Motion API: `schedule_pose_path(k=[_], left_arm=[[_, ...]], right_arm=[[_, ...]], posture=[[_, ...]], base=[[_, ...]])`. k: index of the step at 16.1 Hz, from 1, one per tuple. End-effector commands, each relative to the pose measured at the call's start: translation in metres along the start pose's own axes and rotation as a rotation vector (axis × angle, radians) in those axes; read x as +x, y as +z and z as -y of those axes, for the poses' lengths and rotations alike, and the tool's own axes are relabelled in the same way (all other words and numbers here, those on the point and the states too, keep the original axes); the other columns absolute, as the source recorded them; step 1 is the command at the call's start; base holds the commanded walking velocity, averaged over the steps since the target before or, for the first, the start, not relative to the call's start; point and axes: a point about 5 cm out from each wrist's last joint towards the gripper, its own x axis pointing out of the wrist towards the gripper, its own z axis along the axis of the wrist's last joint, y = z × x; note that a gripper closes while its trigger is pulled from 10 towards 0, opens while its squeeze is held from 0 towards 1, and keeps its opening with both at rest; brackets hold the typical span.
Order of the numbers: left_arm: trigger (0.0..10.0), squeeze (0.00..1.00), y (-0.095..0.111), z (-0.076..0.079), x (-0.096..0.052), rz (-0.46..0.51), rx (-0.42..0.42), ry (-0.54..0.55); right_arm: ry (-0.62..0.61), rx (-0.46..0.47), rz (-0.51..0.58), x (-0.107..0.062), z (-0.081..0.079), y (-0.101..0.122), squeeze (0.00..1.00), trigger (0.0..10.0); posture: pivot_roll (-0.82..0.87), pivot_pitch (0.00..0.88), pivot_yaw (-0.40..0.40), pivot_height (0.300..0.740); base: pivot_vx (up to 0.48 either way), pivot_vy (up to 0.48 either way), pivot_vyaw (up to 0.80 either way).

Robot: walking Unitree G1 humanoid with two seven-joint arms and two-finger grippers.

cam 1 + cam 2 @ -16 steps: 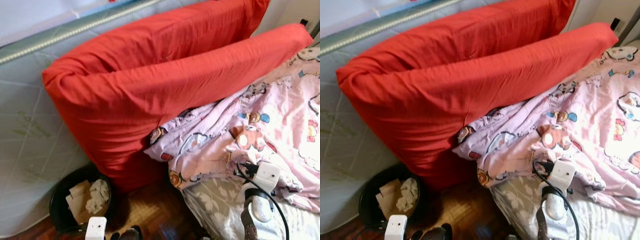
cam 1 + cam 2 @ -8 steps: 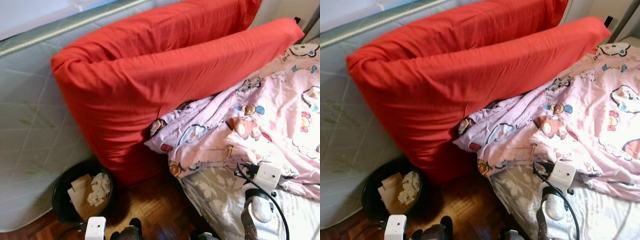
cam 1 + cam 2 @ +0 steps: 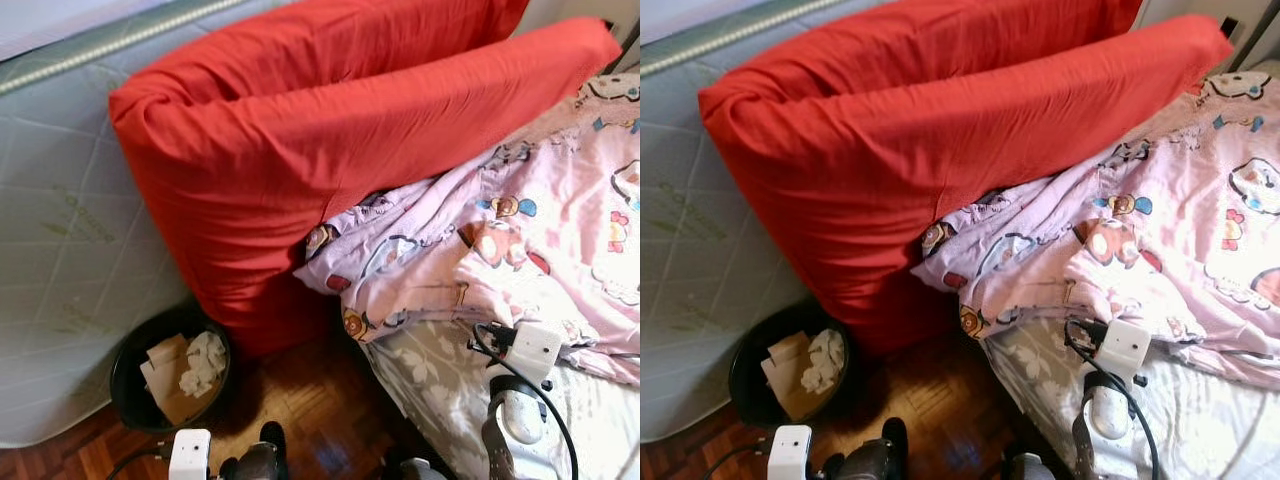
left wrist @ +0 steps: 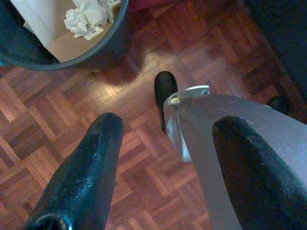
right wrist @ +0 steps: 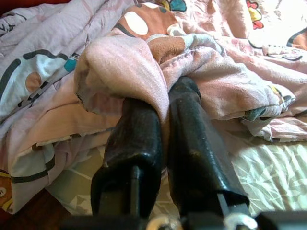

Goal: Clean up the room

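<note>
A pink cartoon-print blanket [image 3: 520, 240] lies rumpled over the bed, with its near edge hanging over a grey leaf-print sheet [image 3: 430, 385]. In the right wrist view my right gripper [image 5: 165, 96] is shut on a bunched fold of this blanket [image 5: 124, 57], and cloth drapes over both fingertips. One big folded red mattress leans along the side of the bed. My left gripper [image 4: 168, 124] hangs low over the parquet floor [image 4: 86, 100], open and holding nothing, near a black bin [image 4: 103, 50].
The black bin [image 3: 125, 355], holding paper and tissues, stands on the floor between the bed and a grey mattress [image 3: 60, 250] leaning at the left. A strip of wooden floor [image 3: 300, 395] runs between bin and bed.
The camera has shifted a little, so the whole scene sits slightly differently in the picture. Both arms have moved a little, and the blanket fold stays gripped.
</note>
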Motion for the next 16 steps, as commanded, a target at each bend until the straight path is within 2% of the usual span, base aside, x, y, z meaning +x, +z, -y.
schedule_pose_path(k=[1,16], left_arm=[[10.0,0.00,-0.0184,0.0014,-0.0062,-0.065,-0.018,0.002],[10.0,0.00,-0.0165,0.0054,-0.0058,-0.041,-0.021,-0.005]], right_arm=[[0.001,0.003,0.020,-0.0006,-0.0006,0.0026,0.00,10.0],[-0.011,0.016,0.024,0.0024,0.0005,0.0050,0.00,10.0]], posture=[[0.08,0.246,0.036,0.740],[0.08,0.248,0.037,0.740]], base=[[-0.251,0.000,0.00],[-0.253,0.000,0.00]])
